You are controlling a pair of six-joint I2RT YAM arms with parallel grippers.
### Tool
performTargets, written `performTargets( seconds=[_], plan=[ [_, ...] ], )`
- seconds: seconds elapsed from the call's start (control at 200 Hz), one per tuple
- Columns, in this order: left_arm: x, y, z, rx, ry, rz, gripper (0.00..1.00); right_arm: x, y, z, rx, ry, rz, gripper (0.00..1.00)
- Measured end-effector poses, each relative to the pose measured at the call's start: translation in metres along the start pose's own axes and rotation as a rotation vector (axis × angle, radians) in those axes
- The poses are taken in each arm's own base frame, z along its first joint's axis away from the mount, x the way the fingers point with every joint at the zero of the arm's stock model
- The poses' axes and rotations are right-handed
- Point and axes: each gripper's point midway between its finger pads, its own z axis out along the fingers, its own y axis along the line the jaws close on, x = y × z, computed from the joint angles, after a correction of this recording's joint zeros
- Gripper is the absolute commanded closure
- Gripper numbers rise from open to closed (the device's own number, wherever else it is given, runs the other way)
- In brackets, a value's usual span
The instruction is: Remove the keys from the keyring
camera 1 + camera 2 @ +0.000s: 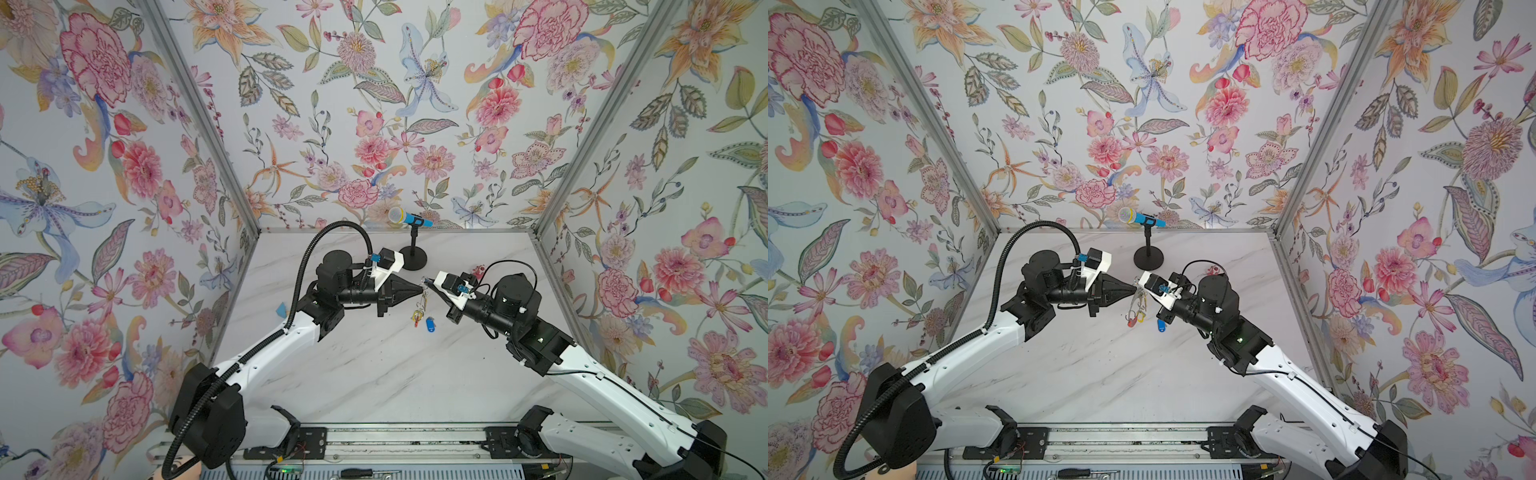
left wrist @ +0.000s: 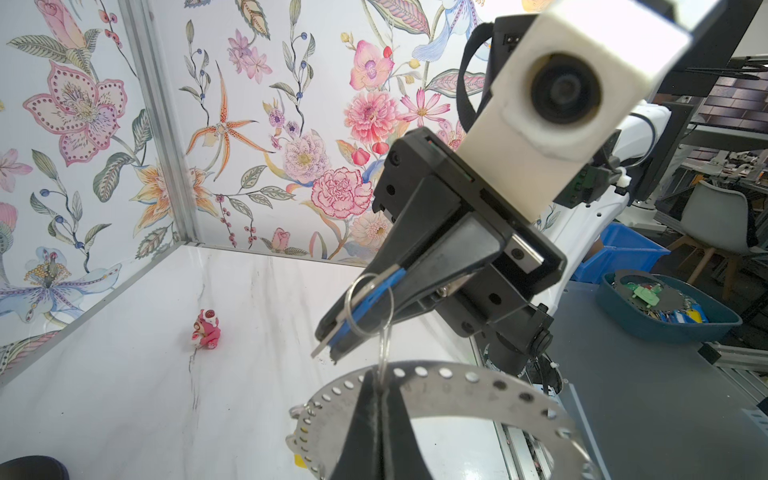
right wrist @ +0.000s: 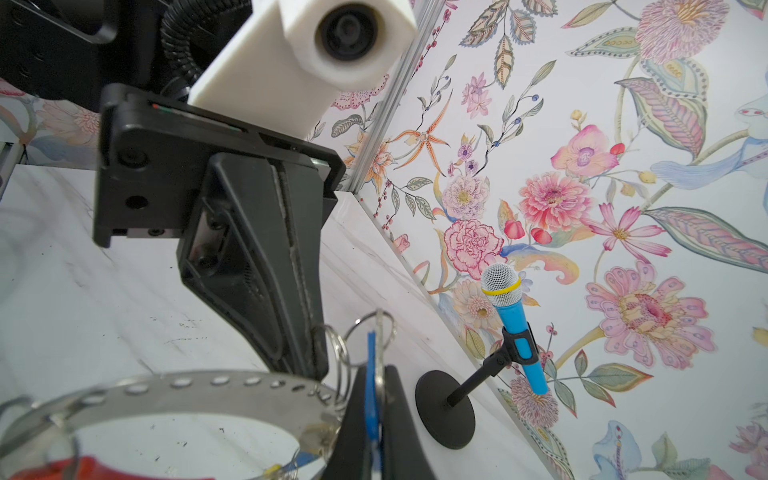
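Note:
Both grippers meet in mid-air above the table's middle in both top views. My left gripper (image 1: 420,289) (image 2: 377,376) is shut on the keyring (image 2: 457,386), a grey perforated metal hoop, where a thin split ring (image 2: 384,345) joins it. My right gripper (image 1: 426,282) (image 3: 374,374) is shut on a key with a blue tag (image 3: 371,357) (image 2: 374,297), whose split ring (image 2: 368,305) loops round the fingers. More keys with red and yellow tags (image 1: 417,318) (image 1: 1136,320) hang below the hoop. The hoop's red sleeve (image 3: 83,469) shows in the right wrist view.
A blue-tagged key (image 1: 430,324) lies on the marble table (image 1: 374,374) just below the grippers. A toy microphone on a black round stand (image 1: 413,257) is at the back. A small pink toy figure (image 1: 478,272) sits behind the right arm. A blue scrap (image 1: 281,309) lies at the left wall.

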Motion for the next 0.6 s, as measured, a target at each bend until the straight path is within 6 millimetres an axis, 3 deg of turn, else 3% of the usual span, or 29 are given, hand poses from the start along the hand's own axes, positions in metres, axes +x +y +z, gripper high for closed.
performTargets(
  seconds=[0.415, 0.601],
  plan=[
    [0.011, 0.006, 0.001, -0.029, 0.215, 0.102, 1.0, 0.011, 0.004, 0.004, 0.0, 0.087, -0.066, 1.0],
    [0.022, 0.014, 0.001, -0.042, 0.316, 0.105, 1.0, 0.026, 0.004, 0.012, 0.019, 0.188, -0.139, 1.0]
  ],
)
